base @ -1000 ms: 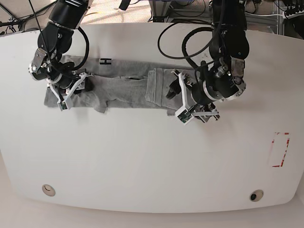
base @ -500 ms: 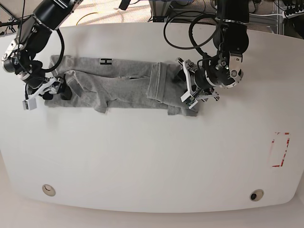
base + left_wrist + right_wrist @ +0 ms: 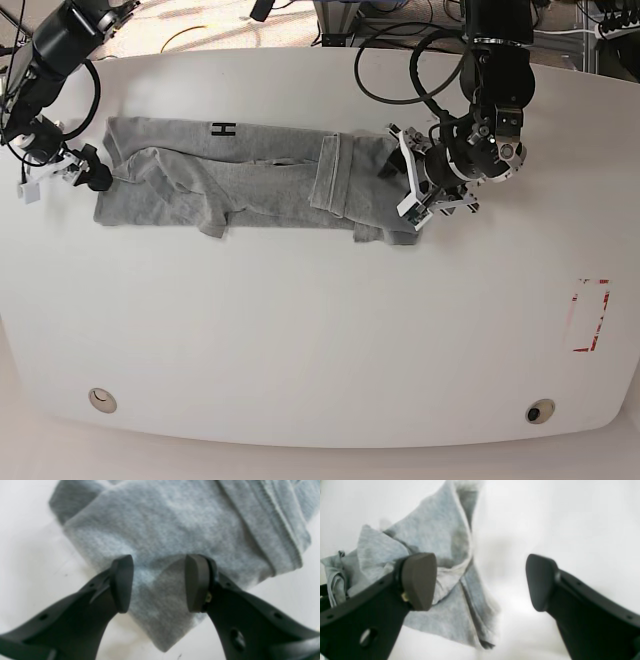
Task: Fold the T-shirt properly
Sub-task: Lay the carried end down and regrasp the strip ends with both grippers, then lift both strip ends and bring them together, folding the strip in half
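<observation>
Grey T-shirt (image 3: pixel 240 185) corner lies between parted left end effector (image 3: pixel 158 582); right end effector (image 3: pixel 480 582) gapes.

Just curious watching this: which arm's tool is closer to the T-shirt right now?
The left. The left tool sits at the T-shirt's end, fingers apart with a cloth corner between them. The right tool, wide open, is just off the other end, over bare table.

The T-shirt (image 3: pixel 250 185) is light heather grey with a black block letter "H" near its far edge, lying on a plain white counter (image 3: pixel 320 340).
</observation>
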Available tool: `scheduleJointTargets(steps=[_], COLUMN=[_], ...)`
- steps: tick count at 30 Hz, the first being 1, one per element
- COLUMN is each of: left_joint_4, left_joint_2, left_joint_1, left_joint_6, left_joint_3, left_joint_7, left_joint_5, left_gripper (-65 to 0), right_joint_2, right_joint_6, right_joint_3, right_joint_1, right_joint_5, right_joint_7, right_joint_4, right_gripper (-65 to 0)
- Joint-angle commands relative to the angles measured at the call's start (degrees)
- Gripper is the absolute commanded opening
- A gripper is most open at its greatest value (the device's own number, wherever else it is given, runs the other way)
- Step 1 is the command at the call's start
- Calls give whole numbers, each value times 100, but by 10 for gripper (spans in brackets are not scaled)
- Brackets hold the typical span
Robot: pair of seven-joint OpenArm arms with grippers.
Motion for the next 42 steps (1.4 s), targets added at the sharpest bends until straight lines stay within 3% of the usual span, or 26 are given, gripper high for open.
scheduleJointTargets(steps=[1, 9, 17, 19, 20, 23, 25, 26, 31, 38, 42], left_joint_4=[279, 965, 200, -37, -152, -503, -679, -758, -855, -855, -855], left_joint_2=[17, 70, 87, 166, 193, 202, 289, 386, 474, 588, 588], left_joint_1=[-89, -54, -124, -133, -124, -142, -177, -238, -256, -230, -221], left_joint_6=[-22, -31, -40, -40, -31, 4, 4, 4, 22, 417, 426], left_joint_3=[-13, -259, -778, -778, -787, -769, -761, -761, -761, -576, -576], left_joint_7=[-83, -83, -83, -83, -92, -110, -110, -110, -110, -101, -92], left_joint_5=[-64, -72, -90, -90, -81, -81, -81, -81, -55, -64, -64], left_gripper=[-350, -350, -350, -356, -379, -496, -551, -565, -565, -564, -564], right_joint_2=[-209, -1220, -1378, -1361, -1352, -1282, -1282, -1264, -1255, -1203, -1141], right_joint_6=[52, 52, 52, 52, 52, 52, 52, 52, 52, 52, 52], right_joint_3=[-203, -651, -651, -651, -651, -651, -660, -660, -660, -677, -1152], right_joint_1=[-109, -285, -285, -294, -294, -302, -311, -320, -496, -786, -830], right_joint_5=[147, 94, 85, 85, 85, 85, 94, 112, 94, 103, 94], right_joint_7=[34, -230, -230, -230, -230, -230, -230, -239, -256, -546, -546], right_joint_4=[340, 1448, 1448, 1448, 1448, 1492, 1492, 1509, 2213, 3874, 4683], right_gripper=[-117, -117, -143, -220, -292, -512, -626, -650, -650, -650, -650])
